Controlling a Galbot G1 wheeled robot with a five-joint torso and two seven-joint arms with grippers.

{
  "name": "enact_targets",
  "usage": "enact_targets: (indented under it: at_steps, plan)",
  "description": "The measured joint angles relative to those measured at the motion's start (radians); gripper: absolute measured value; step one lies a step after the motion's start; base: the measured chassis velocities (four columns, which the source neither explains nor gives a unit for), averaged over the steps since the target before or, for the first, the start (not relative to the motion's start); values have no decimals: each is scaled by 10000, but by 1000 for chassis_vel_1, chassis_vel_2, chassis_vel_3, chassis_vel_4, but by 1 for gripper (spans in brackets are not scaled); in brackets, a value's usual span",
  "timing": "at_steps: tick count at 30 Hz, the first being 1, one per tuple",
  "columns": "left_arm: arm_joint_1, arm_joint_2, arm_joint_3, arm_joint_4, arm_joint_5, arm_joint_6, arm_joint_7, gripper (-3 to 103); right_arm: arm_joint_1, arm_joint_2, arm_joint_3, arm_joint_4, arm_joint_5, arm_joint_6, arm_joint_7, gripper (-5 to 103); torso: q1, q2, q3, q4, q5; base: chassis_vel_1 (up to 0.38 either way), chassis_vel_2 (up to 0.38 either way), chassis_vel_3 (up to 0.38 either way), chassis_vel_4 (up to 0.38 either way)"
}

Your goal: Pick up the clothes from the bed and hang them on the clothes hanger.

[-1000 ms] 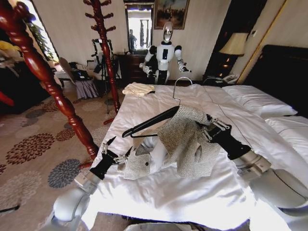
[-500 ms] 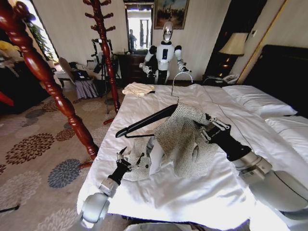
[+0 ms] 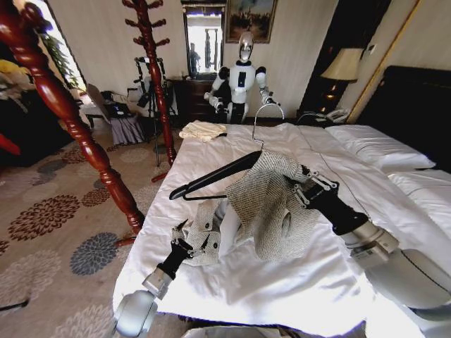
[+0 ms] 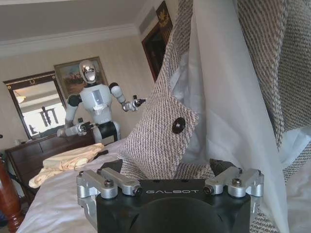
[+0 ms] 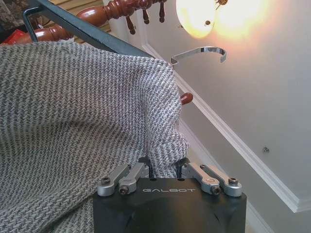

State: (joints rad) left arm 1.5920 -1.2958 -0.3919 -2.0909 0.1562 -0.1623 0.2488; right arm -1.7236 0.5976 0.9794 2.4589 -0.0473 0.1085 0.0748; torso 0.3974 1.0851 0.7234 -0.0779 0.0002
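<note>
My left gripper (image 3: pixel 189 243) is open at the lower front edge of the grey-beige tweed jacket (image 3: pixel 271 204), low over the big white-duveted bed (image 3: pixel 282 282). The jacket drapes one shoulder of the slim black hanger (image 3: pixel 211 178). My right gripper (image 3: pixel 304 184) is clamped on the jacket's upper part.

The clothes hanger (image 3: pixel 211 181) vanishes at its 3 o'clock end under the jacket (image 3: pixel 271 204); in the right wrist view its bar is cut by the picture's edge at 11 o'clock. The right gripper (image 3: pixel 299 184) has its fingertips buried in the knit. The left gripper (image 3: pixel 189 238) is open at a jacket edge, and the fabric shows behind its pads in the left wrist view. The bed (image 3: pixel 296 289) runs off the head view at 3 and 6 o'clock.
</note>
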Motion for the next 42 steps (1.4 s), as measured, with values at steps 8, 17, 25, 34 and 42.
enact_targets:
  at_steps: [8, 17, 25, 34, 42]
  plan:
    - [-801, -905, 639, 883, 642, -29, -706, 101, -120, -5, 22, 88, 130, -22, -19, 24, 0, 0, 0, -1, 0, 0, 0, 0, 0]
    - [-929, -922, 623, 1054, 330, 71, -1061, 70, -95, -53, 12, 53, 266, -98, -19, 24, 0, 0, 0, 0, 0, 0, 0, 0, 0]
    - [-999, -854, 520, 988, 23, 257, -1136, 48, -5, -56, -66, -116, 238, -87, -18, 24, 0, 0, 0, 1, 0, 0, 0, 0, 0]
    - [-1199, -876, 350, 938, -798, 365, -798, 16, -11, -54, -68, -156, 218, -28, -19, 24, 0, -1, 0, -1, -1, 0, 0, 0, 0]
    - [-1192, -695, -43, 586, -1663, 445, -650, 2, -11, -61, -47, -136, 219, -9, -16, 24, 0, 0, 0, 0, -1, 0, 0, 0, 0]
